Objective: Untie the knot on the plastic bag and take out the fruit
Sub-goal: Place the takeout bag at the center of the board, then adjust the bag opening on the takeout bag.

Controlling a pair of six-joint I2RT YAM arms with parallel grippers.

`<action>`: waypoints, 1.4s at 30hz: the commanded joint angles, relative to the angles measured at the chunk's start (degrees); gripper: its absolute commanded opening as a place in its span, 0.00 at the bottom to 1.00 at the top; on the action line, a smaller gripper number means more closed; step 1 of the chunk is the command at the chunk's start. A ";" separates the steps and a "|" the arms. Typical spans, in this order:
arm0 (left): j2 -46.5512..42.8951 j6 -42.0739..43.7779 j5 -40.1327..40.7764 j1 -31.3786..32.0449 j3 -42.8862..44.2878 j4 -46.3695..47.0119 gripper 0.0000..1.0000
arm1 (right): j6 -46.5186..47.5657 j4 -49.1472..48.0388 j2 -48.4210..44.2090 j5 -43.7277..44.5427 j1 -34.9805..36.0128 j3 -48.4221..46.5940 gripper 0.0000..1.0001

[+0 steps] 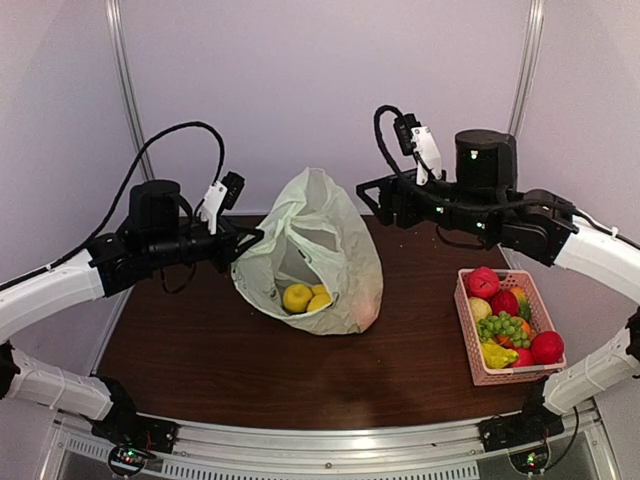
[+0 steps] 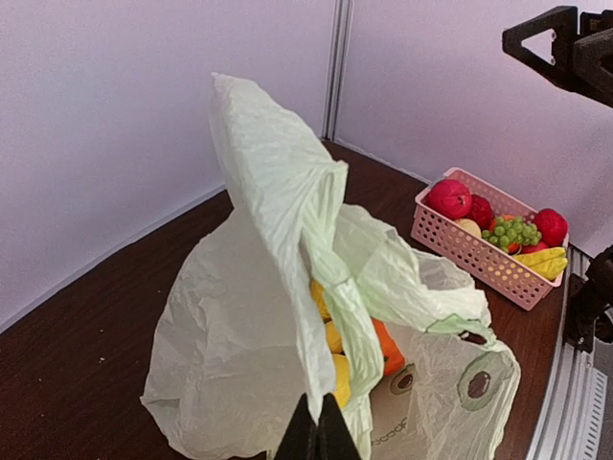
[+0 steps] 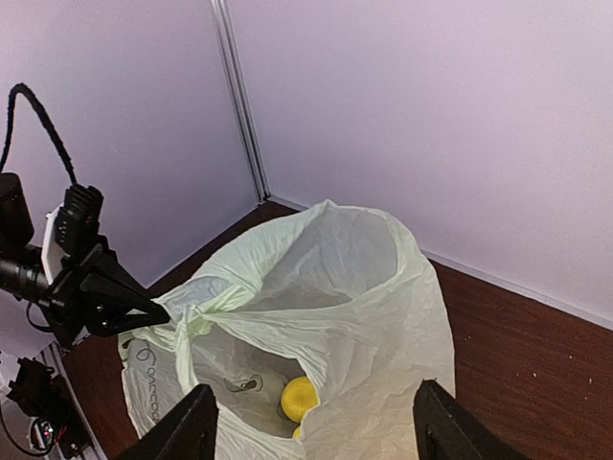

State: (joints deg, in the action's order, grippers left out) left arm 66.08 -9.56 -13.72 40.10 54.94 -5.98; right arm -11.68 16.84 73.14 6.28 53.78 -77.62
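Lilac panel walls close in a dark brown table (image 1: pixel 200 370), and the plastic bag (image 1: pixel 335 255) stands slumped near its middle, rather nearer the left arm.

On the left, the left gripper (image 3: pixel 153 311) has its fingers pressed together on a twisted strand of the bag's handle at the bag's left edge. That bunched twist (image 3: pixel 182 321) may be what is left of the knot. Whether it is tied cannot be told, though the mouth beside it gapes open.

The bag is pale green, thin and translucent, crinkled all over, with faint grey print low on its side. It looks very light and limp. The film will likely slide and stretch under the pads and fold rather than resist, so a handle strand or a bunched rim edge seems a better hold than flat film.

Inside, at the bottom, lies the fruit (image 1: pixel 297 297): yellow pieces, and an orange one (image 2: pixel 388 350) visible from the left wrist. These look smooth and rounded and probably firm, so they may roll. A hold across the middle through the open mouth seems sensible.

To the right, the right gripper (image 3: pixel 321 431) hangs with its jaws wide apart, gripping nothing, just beside the bag's upper right. Farther right sits a pink slatted basket (image 1: pixel 505 376) of other fruit.
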 commanded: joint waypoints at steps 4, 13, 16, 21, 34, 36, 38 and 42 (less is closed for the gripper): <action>-1.42 -0.63 3.09 0.16 -1.41 2.55 0.00 | 7.47 2.31 12.21 6.05 10.18 -8.65 0.84; -1.36 -0.60 3.25 0.16 -1.54 2.43 0.00 | 4.44 6.89 24.09 16.93 11.00 -13.45 0.77; -1.48 -0.74 4.14 0.16 -1.67 2.35 0.00 | 1.37 7.85 23.61 22.50 10.79 -11.21 0.46; -1.61 -1.33 7.67 0.16 -1.59 1.34 0.00 | -8.72 7.77 17.63 26.43 9.98 -0.51 0.05; -1.02 -2.71 10.10 0.16 -2.44 1.62 0.00 | -30.56 7.91 1.40 21.33 8.53 27.67 0.18; -0.87 -2.64 8.41 0.16 -2.66 2.40 0.00 | -28.61 8.67 -1.77 20.97 8.60 26.38 0.39; -0.87 -2.61 7.23 0.16 -2.94 3.08 0.00 | -25.68 9.03 -4.84 20.67 8.69 24.24 0.58; -0.78 -2.49 6.44 0.16 -3.08 3.43 0.00 | -18.98 7.92 -8.46 18.44 9.10 18.64 0.75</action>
State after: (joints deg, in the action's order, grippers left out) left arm 64.97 -11.73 -5.43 40.53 52.60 -5.61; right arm -36.69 26.13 67.94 26.79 62.50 -53.23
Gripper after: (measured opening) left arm 0.004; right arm 0.713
